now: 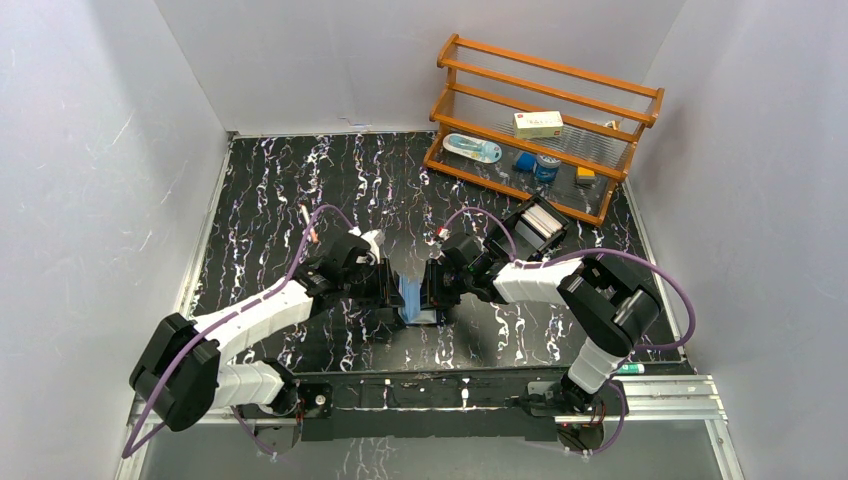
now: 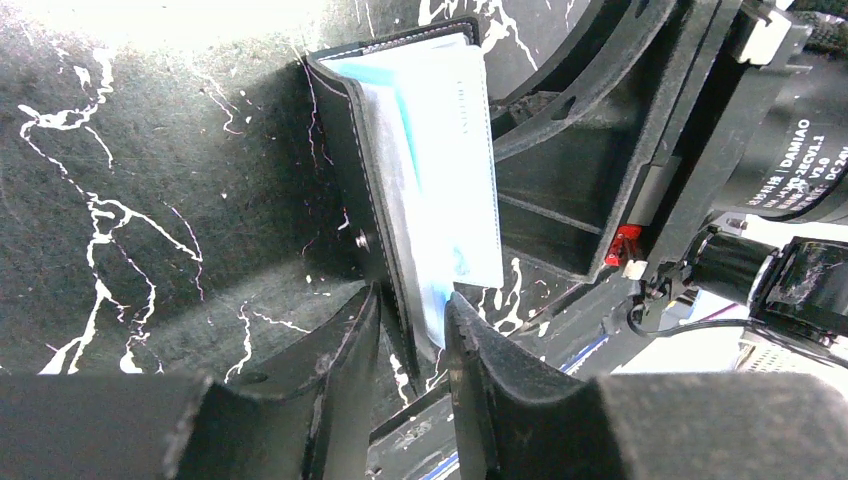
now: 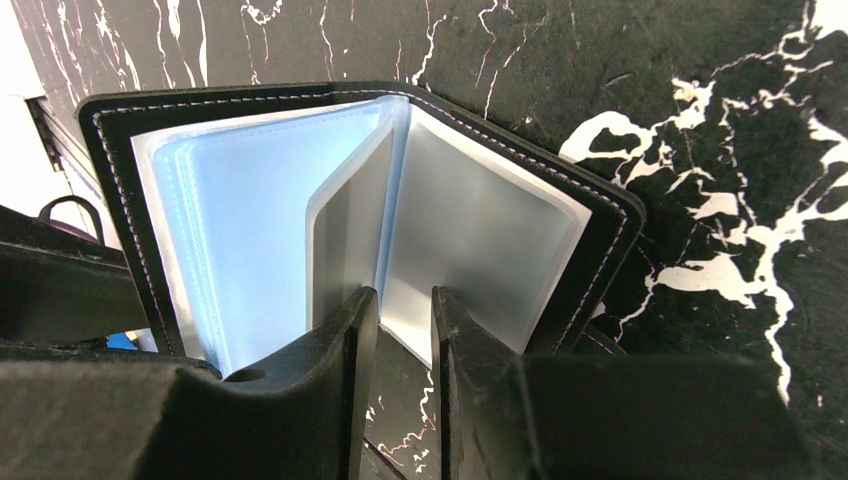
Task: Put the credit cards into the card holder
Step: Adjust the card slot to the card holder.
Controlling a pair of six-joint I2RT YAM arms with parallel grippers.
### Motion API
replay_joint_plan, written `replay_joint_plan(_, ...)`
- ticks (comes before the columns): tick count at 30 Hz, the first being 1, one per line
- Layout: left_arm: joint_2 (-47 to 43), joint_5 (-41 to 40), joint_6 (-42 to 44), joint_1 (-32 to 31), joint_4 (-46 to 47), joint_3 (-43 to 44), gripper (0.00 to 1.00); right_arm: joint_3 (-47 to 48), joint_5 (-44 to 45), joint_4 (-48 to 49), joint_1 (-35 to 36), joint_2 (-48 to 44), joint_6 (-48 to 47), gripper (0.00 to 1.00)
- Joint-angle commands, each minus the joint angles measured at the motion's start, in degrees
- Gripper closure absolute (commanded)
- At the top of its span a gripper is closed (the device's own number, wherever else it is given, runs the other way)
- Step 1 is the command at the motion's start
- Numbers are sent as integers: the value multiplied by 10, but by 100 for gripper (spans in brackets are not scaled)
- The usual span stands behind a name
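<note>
Here, my left claw is partly open around the near edge of the small black leather-like card holder; my right claw is partly open at the clear plastic sleeves. Bare black marbled table lies open beyond both.

Lab test cell: white partition walls, marbled black table, rail-mounted arms.

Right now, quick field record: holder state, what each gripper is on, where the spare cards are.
card holder: open, clear sleeves fanned, standing between both grippers
left gripper: jaws straddle the holder's edge; grip unclear
right gripper: jaws partly open at the clear sleeves; contact unclear
credit cards: pale stack in black box in front of wooden rack
card in sleeves: cannot tell
</note>
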Motion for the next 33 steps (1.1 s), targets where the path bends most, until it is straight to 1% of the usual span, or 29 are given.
replay_joint_plan(1, -1, -11, 1, -2, -22, 14, 70, 17, 20, -28, 3, 1, -19, 66)
replay_joint_plan(11, -25, -23, -9, -2, -25, 13, 59, 16, 21, -29, 4, 0, -19, 66)
replay_joint_plan(20, -11, -17, -13, -2, -16, 12, 55, 17, 26, -33, 8, -1, -19, 66)
replay_joint_plan(23, -10, -15, -12, -2, -14, 12, 55, 19, 27, -36, 9, -4, -19, 66)
replay_joint_plan(26, -12, -20, -11, -2, -14, 9, 61, 24, 29, -45, 9, -8, -21, 66)
replay_joint_plan(28, -11, -25, -11, -2, -21, 9, 62, 28, 33, -54, 9, -14, -24, 65)
replay_joint_plan(30, -10, -26, -11, -2, -26, 9, 62, 32, 36, -59, 9, -22, -27, 65)
replay_joint_plan(33, -16, -24, -15, -2, -25, 7, 60, 38, 31, -56, 10, -30, -32, 65)
